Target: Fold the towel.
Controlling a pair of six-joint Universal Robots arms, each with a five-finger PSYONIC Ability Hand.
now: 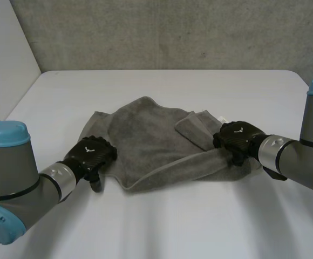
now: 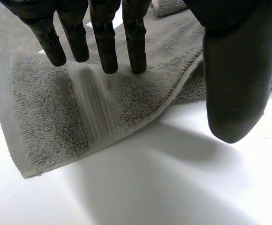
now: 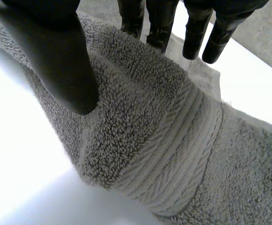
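A grey towel lies rumpled in the middle of the white table, with one flap folded over near its right side. My left hand rests at the towel's near left corner. Its straight fingers touch the cloth beside a woven band, and the thumb stands apart over bare table, so this hand is open. My right hand is on the towel's right edge. There a raised ridge of towel lies between the still-open thumb and the fingers behind it.
A grey wall stands behind the table's far edge, and a pale wall closes off the left. Bare table lies in front of the towel and on both sides. Both forearms reach in from the near corners.
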